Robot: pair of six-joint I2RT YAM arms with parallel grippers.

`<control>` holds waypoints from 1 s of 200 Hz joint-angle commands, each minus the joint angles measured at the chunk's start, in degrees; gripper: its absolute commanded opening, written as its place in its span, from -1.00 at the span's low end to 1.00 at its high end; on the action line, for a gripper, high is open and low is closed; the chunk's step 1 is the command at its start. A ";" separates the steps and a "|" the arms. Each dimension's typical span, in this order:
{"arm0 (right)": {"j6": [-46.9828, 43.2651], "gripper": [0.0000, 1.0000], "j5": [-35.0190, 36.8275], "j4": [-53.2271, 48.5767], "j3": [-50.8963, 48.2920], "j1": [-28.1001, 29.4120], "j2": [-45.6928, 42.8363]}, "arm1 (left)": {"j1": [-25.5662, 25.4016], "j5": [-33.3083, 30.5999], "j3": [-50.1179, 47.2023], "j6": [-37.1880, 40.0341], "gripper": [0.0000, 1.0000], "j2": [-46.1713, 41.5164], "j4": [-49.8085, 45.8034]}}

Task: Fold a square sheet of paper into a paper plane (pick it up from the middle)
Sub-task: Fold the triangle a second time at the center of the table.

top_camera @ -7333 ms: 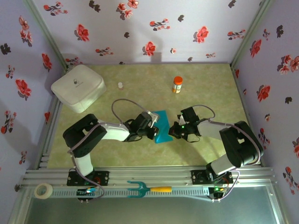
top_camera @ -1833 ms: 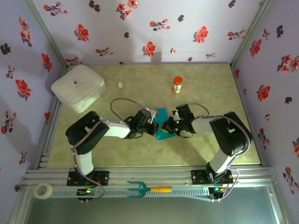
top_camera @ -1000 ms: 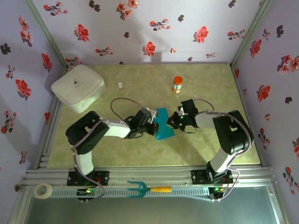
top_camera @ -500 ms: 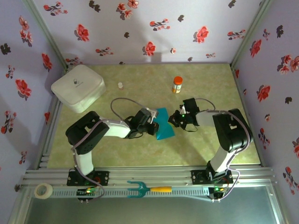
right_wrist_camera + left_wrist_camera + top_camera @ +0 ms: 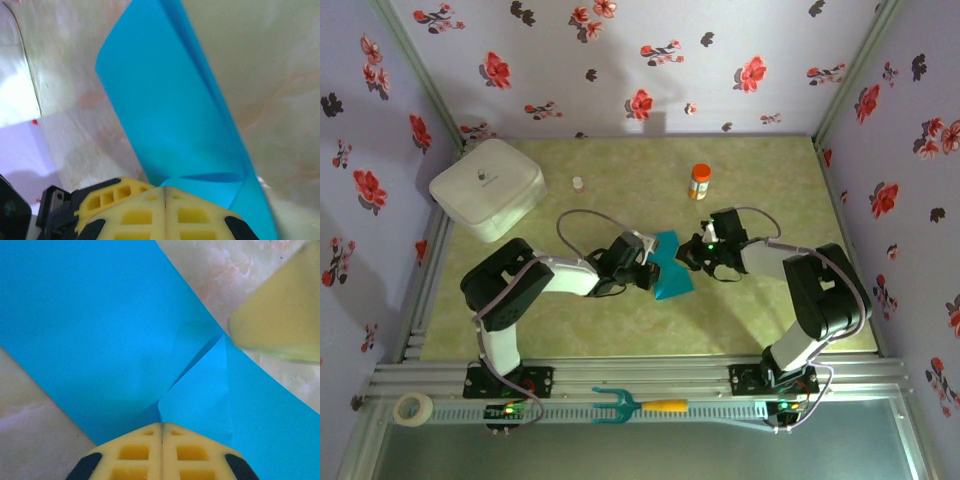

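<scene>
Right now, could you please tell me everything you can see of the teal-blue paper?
The square sheet of paper is thin, plain teal-blue and partly folded: the left wrist view shows a flap with slanted creases lying over it. It lies on the green marbled table between the arms. The left gripper and right gripper, both shut, meet it from opposite sides; whether they pinch or only press it is unclear.

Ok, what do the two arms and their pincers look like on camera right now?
The left arm and right arm have black joint housings and white link covers, each with a thin grey cable looping at the wrist. A green light glows on the right wrist. The left pincer and right pincer have yellow fingers with rectangular pockets and black outer corners.
</scene>
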 commanded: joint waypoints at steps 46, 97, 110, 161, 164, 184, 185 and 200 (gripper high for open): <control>0.64 -0.98 0.31 -0.91 -1.68 3.21 3.67 | 0.33 0.17 -0.02 1.47 -1.00 1.50 -5.53; 0.06 -1.00 3.37 -0.20 -5.45 3.12 5.86 | 0.31 1.30 0.66 0.61 -0.90 -0.35 -6.17; 0.47 -1.00 3.91 -0.02 -5.61 3.12 5.56 | 0.40 1.34 1.11 0.29 -0.69 -2.10 -6.92; 2.00 -1.00 4.44 1.08 -5.65 3.25 4.33 | 1.30 1.00 2.45 -3.84 -0.34 -11.99 -13.69; 2.22 -1.00 4.46 1.57 -5.77 3.29 4.35 | 1.37 1.43 2.64 -4.18 -0.34 -12.28 -14.10; 4.48 -1.00 4.24 4.39 -6.59 3.60 4.17 | 1.73 5.75 3.43 -6.80 -0.38 -12.94 -15.70; 4.57 -1.00 4.29 4.50 -6.65 3.62 4.14 | 1.78 6.00 3.50 -7.02 -0.38 -12.92 -15.79; 5.85 -1.00 4.77 6.21 -7.43 3.89 3.92 | 2.18 9.91 4.68 -9.62 -0.50 -11.75 -17.72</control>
